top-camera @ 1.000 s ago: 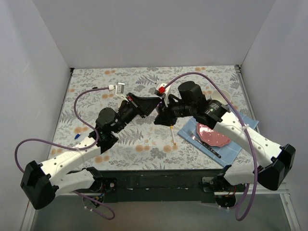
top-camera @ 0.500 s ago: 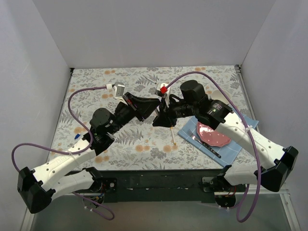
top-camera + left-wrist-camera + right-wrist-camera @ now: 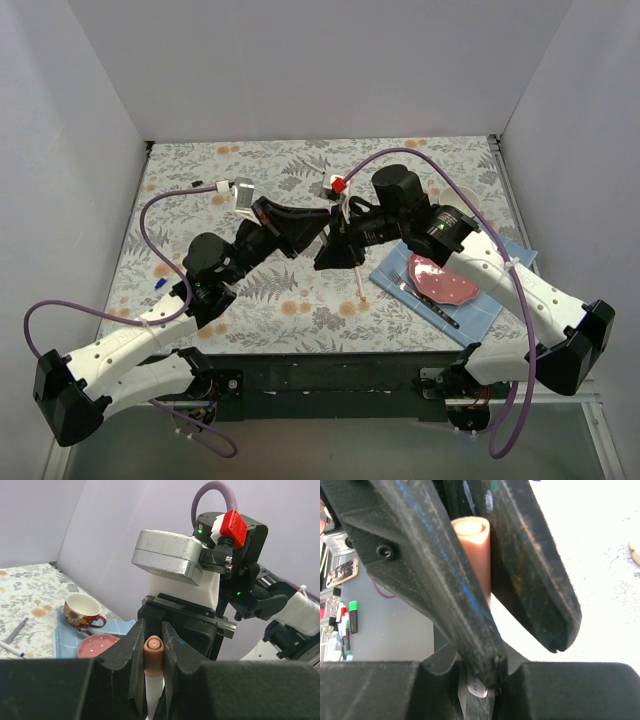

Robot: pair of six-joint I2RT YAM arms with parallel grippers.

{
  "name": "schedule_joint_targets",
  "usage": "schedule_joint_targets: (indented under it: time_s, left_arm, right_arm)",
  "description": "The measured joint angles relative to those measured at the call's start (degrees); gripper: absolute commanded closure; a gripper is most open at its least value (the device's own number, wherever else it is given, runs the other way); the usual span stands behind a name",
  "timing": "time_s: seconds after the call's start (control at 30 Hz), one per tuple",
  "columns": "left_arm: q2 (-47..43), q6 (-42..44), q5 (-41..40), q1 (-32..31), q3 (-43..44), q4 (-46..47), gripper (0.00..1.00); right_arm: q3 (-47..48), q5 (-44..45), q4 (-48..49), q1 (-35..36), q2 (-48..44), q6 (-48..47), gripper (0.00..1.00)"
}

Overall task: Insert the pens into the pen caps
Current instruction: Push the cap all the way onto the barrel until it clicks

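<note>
**Status:** one pen is at the mating step, and insertion is not confirmed.

1. **Left claw** [image 3: 153,628]: closed almost fully on a thin marker pen with a pale white barrel and an orange-pink end [image 3: 154,655]. The pen stands between the jaws with its coloured end uppermost, held clear of the floral-cloth counter [image 3: 300,165].
2. **Right claw** [image 3: 334,246]: positioned directly against the left claw above mid-counter.
   - In the right wrist view, the orange-pink end shows between two large black fingers [image 3: 420,570] whose free ends point toward the lens. These are judged to be the left claw's.
   - The right claw's own jaws are nearly closed, most likely on something.
3. **Cap:** it cannot be told whether the orange-pink section is a seated cap or the pen's own end.

**Outstanding items:**
- A pale pen with an orange tip [image 3: 361,286] lies on the counter below the claws, just beside the blue napkin [image 3: 480,320].
- A greyish pen [image 3: 18,630] and a white pen [image 3: 10,650] lie on the cloth near the flowered cup [image 3: 80,611].
- A small blue cap lies loose on the left of the counter.

**Judgement:** most of the task is left, with at least three pens awaiting caps.
</note>
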Motion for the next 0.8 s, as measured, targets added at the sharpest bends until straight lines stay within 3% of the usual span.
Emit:
schedule_joint_targets:
  time_s: [0.23,0.5,0.8]
  left_arm:
    - [0.3,-5.6,-0.3,0.0,-1.9,2.7,1.00]
    - [2.6,-7.8,-0.3,0.0,2.4,-2.4,1.00]
    - [2.9,-9.6,-0.3,0.0,1.3,-2.9,1.00]
  right_arm:
    - [0.0,-0.6,-1.3,-0.2,0.0,-0.5,0.99]
    - [0.0,1.0,-1.3,-1.2,-1.0,-2.9,0.99]
    - [0.0,3.0,-4.3,-1.3,-1.2,-3.8,0.99]
